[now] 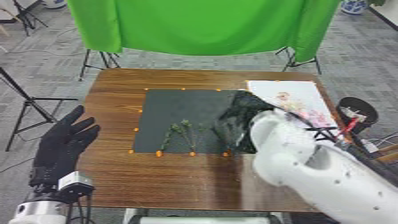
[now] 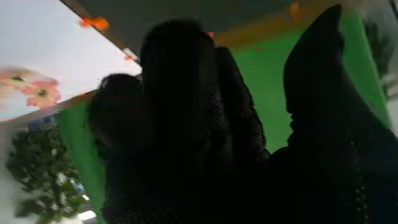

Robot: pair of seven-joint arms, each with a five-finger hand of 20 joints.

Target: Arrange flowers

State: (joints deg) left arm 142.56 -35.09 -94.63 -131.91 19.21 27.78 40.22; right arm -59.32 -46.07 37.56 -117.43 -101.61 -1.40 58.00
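Across our brown table [image 1: 111, 175], on its dark mat [image 1: 182, 102], lie green flower stems [image 1: 187, 131], likely light, bendy and fragile; we should pinch them mid-stem. Our right hand [image 1: 242, 114] is part open and our left hand [image 1: 60, 145] part open too, both empty.

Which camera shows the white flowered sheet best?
The head view: most of the white sheet shows, beside the dark mat, though the right arm overlaps it. The right wrist view has a closer piece, cut off, with pink flowers.

Green leafy stems [image 1: 167, 139] lie towards six o'clock on the dark square mat [image 1: 178, 102]; a white rectangular floral sheet [image 1: 293, 90] lies at two, both on the brown wooden table [image 1: 115, 175].
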